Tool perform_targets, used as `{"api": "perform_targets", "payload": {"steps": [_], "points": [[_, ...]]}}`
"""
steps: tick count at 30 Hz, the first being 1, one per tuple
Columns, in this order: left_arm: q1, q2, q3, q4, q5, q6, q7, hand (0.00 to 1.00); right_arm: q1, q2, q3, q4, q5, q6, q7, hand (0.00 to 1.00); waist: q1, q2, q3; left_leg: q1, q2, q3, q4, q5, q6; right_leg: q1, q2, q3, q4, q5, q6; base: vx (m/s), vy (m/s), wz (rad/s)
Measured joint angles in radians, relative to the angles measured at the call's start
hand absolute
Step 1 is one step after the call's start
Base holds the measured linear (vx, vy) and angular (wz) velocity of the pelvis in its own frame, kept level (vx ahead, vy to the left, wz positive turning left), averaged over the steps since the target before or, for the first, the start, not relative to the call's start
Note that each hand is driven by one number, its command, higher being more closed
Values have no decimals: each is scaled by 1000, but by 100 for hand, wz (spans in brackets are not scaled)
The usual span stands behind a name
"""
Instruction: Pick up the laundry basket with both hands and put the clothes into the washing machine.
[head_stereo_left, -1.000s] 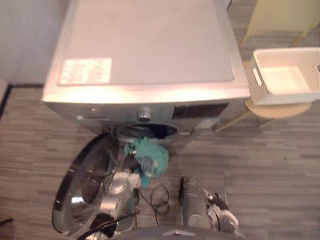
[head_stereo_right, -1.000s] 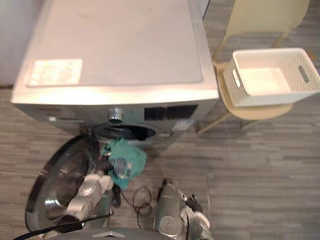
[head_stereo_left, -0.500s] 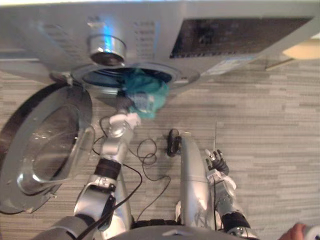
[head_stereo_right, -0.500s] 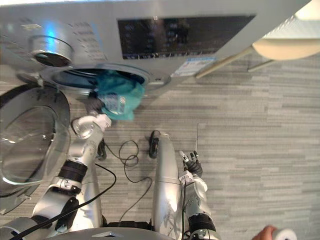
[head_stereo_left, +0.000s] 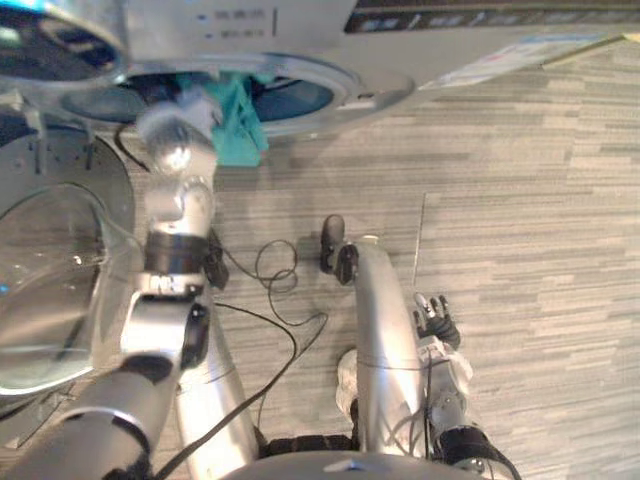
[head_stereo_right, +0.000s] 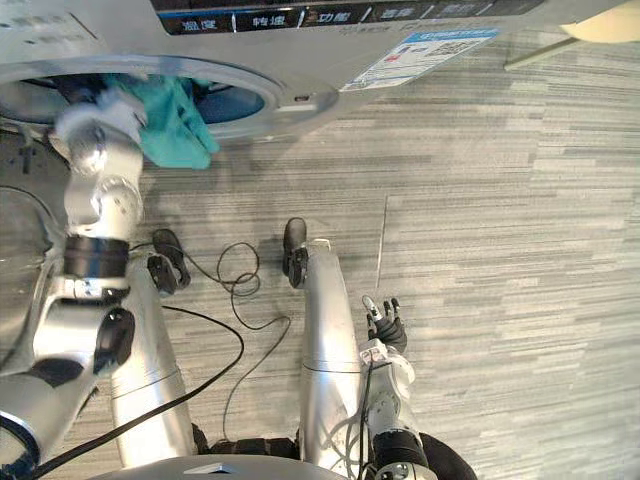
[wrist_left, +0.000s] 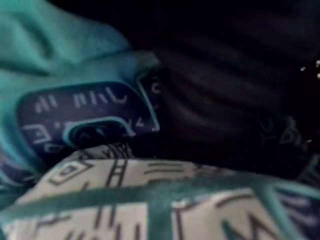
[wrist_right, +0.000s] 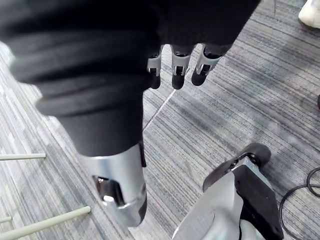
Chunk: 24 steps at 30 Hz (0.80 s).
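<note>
1. The grey plank floor (head_stereo_left: 540, 200) took up most of the head views. A thin pale chair leg (wrist_right: 40, 222) crossed one corner of it in the right wrist view.
2. The washing machine (head_stereo_left: 300, 20) ran along the top edge, cut off so that little more than its front panel and round drum opening (head_stereo_left: 290, 98) showed. A row of small light characters (head_stereo_right: 300, 15) ran across the dark control strip.
3. The glass door (head_stereo_left: 60, 280) stood swung open on the robot's left, partly cut off by the edge and partly behind the left arm.
4. A teal garment (head_stereo_left: 235, 125) hung over the lip of the drum opening, part inside and part drooping outside. In the left wrist view, the cloth showed a dark blue patch with pale marks and a white band of line patterns, none of it legible. The drum behind was too dark to make out.
5. The left hand (head_stereo_left: 170, 95) was raised to the opening against the garment and appeared blurred. Whether it grasped the cloth could not be told.
6. The right hand (head_stereo_left: 435, 320) hung low beside the robot, well apart from the machine. Its fingers (wrist_right: 176, 70) were relaxed and straight, pointing at the floor and holding nothing.
7. A white and blue sticker (head_stereo_right: 420, 55) sat on the front panel right of the opening, its print too small to read.
</note>
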Motion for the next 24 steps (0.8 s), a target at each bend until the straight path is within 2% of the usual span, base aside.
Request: {"api": "perform_targets", "payload": {"steps": [7, 10, 12, 14, 15, 17, 18, 19, 22, 24], "points": [[-277, 159, -47, 71, -27, -27, 14, 100, 2, 1, -2, 13, 26, 0, 6, 0, -9, -3, 2, -26, 30, 5, 10, -3, 4, -23, 27, 3, -26, 26, 2, -3, 22, -18], [-359, 195, -118, 120, 37, -22, 14, 100, 6, 0, -12, 43, 55, 0, 7, 0, -10, -3, 2, -44, 33, 9, 15, -3, 4, -45, 38, 12, -30, 38, 4, -7, 17, -13], [-384, 212, -174, 122, 103, -9, 19, 100, 12, 1, -15, 52, 71, 0, 9, 0, -10, -3, 2, -54, 34, 10, 16, -3, 4, -54, 39, 14, -33, 43, 5, -2, 19, -9], [-418, 224, -269, 116, 242, 16, 34, 100, 17, 1, -22, 69, 72, 0, 31, 0, -12, -3, 2, -59, 34, 11, 18, -3, 5, -60, 40, 16, -34, 45, 5, 2, 19, -5], [-422, 228, -292, 112, 282, 24, 38, 100, 17, 1, -22, 74, 72, 0, 39, 0, -13, -3, 2, -59, 34, 11, 18, -3, 5, -60, 40, 16, -34, 45, 5, 0, 0, 0], [-425, 241, -347, 101, 468, 43, 41, 100, 19, 1, -22, 79, 77, -1, 48, 0, -15, -3, 2, -64, 34, 8, 19, -3, 5, -62, 40, 14, -35, 45, 5, 0, 0, 0], [-425, 241, -356, 101, 504, 48, 42, 100, 19, 1, -22, 79, 77, -1, 49, 0, -15, -3, 2, -67, 34, 7, 20, -3, 5, -63, 40, 13, -35, 45, 5, 0, 0, 0], [-424, 238, -384, 110, 591, 69, 39, 0, 21, 0, -22, 79, 78, -3, 51, 0, -14, -4, 2, -76, 35, 3, 26, -3, 6, -68, 39, 9, -32, 45, 5, 0, 0, 0], [-424, 225, -394, 180, 659, 85, 34, 0, 22, 0, -20, 79, 80, -4, 51, 0, -16, -4, 2, -79, 35, 5, 31, -5, 9, -71, 39, 13, -31, 48, 8, 0, 0, 0], [-423, 209, -391, 244, 658, 110, 19, 0, 22, -1, -18, 80, 86, -7, 52, 0, -17, -4, 2, -79, 35, 7, 31, -5, 9, -73, 39, 15, -32, 50, 9, 0, 0, 0]]}}
